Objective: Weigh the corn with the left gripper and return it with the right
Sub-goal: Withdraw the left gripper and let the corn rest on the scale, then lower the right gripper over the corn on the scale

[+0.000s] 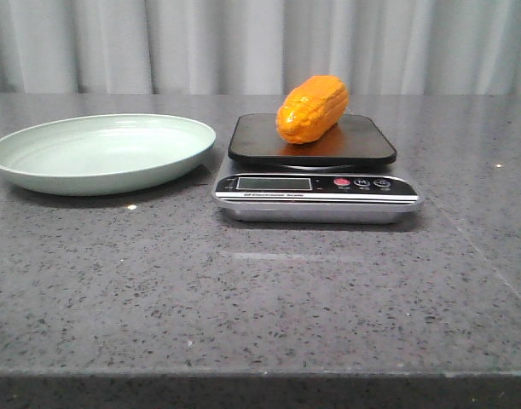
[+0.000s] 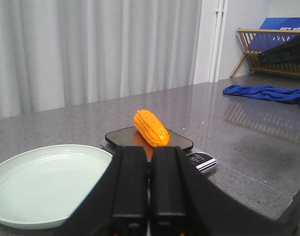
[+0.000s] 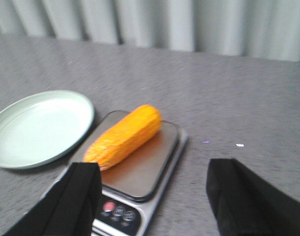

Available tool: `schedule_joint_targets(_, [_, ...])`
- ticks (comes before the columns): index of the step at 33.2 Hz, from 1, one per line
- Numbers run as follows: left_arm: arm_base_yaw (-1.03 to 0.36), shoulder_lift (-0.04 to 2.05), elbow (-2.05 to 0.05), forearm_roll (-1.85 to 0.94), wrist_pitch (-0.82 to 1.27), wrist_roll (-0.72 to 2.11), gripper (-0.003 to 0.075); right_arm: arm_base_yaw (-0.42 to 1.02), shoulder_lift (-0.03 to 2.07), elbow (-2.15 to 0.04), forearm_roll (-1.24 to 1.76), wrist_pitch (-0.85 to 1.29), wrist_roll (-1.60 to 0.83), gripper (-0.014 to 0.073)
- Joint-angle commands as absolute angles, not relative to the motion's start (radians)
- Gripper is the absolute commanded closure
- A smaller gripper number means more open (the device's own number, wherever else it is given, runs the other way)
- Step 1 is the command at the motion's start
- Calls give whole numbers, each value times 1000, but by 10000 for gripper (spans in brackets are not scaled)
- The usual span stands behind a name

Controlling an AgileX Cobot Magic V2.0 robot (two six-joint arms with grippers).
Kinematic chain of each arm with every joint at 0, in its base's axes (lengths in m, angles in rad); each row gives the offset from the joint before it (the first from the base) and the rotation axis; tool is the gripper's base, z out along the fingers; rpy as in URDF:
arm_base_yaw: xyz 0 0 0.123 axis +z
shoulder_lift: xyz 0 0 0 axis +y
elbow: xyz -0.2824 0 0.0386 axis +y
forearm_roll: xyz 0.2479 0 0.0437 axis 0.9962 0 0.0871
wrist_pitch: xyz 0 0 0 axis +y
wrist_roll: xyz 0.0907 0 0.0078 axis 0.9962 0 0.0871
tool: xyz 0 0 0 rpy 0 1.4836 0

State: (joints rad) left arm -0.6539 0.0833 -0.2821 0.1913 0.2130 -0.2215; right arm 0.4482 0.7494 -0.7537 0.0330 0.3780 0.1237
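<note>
The orange-yellow corn (image 1: 311, 108) lies on the black platform of the kitchen scale (image 1: 315, 200), tilted back and right. It also shows in the left wrist view (image 2: 150, 128) and the right wrist view (image 3: 124, 136). My left gripper (image 2: 149, 184) is shut and empty, low over the table, short of the scale (image 2: 203, 160) and beside the plate (image 2: 41, 184). My right gripper (image 3: 152, 196) is open and empty, above the scale's (image 3: 140, 216) button end, apart from the corn. Neither gripper shows in the front view.
A pale green plate (image 1: 102, 153) sits left of the scale. In the left wrist view a blue cloth (image 2: 265, 92) and a wooden rack (image 2: 270, 51) lie far off along the table. The table's front edge (image 1: 260, 372) runs across the front view.
</note>
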Motion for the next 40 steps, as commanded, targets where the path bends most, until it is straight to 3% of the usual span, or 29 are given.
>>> schedule_joint_targets(1, [-659,95,-308,191,130,-223,586,512,877,-895,9,377,124,39])
schedule_joint_targets(5, [-659,95,-308,200,130,-223,586,557,1071,-1103,7,535,154,39])
schedule_joint_targets(13, [-659,95,-308,202,130,-223,586,566,1447,-1525,-15,895,474,39])
schedule_joint_targets(20, [-659,95,-308,202,130,-223,586,570,1665,-1716,-80,1181,725,39])
schedule_joint_targets(36, [-659,93,-308,196,123,-223,586,569,1814,-1756,-164,1116,869,46])
schedule_joint_targets(38, [-659,93,-308,187,123,-223,586,569,1835,-1767,-165,1117,869,99])
schedule_joint_targets(40, [-659,93,-308,184,123,-223,586,569,1855,-1777,-161,1120,848,215])
